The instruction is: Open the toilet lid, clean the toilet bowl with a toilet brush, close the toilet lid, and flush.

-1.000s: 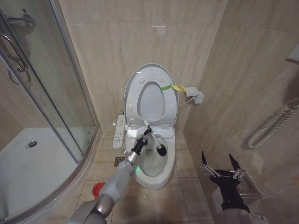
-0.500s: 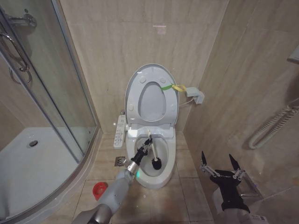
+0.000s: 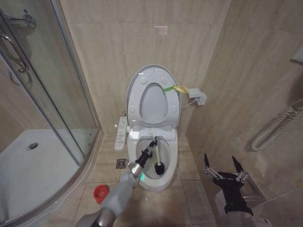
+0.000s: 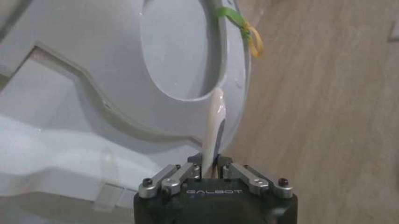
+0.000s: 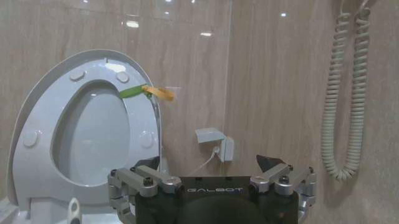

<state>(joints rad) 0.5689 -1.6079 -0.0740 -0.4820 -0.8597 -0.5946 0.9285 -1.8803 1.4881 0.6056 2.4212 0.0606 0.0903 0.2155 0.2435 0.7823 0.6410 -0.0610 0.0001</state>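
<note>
The toilet lid [image 3: 152, 71] stands raised against the wall with the seat [image 3: 166, 111] up in front of it, a yellow-green strap [image 3: 176, 88] on its edge. In the right wrist view the toilet lid [image 5: 37, 107] and strap [image 5: 145, 91] show too. My left gripper [image 3: 150, 149] is shut on the white handle of the toilet brush [image 3: 158, 166], whose dark head sits inside the toilet bowl [image 3: 165, 181]. From the left wrist, the handle [image 4: 213, 122] rises from my left gripper [image 4: 210, 164] toward the raised seat [image 4: 118, 112]. My right gripper [image 3: 222, 168] hangs open at the lower right, apart from the toilet.
A red holder cup [image 3: 100, 193] sits on the floor left of the toilet. The white button panel [image 3: 120, 133] runs along the toilet's left side. A glass shower enclosure [image 3: 42, 118] fills the left. A coiled hose [image 3: 274, 127] hangs on the right wall.
The left gripper pulled back toward me and lower, carrying the brush head from the bowl's right rim down into the bowl. The right arm has stayed still.
</note>
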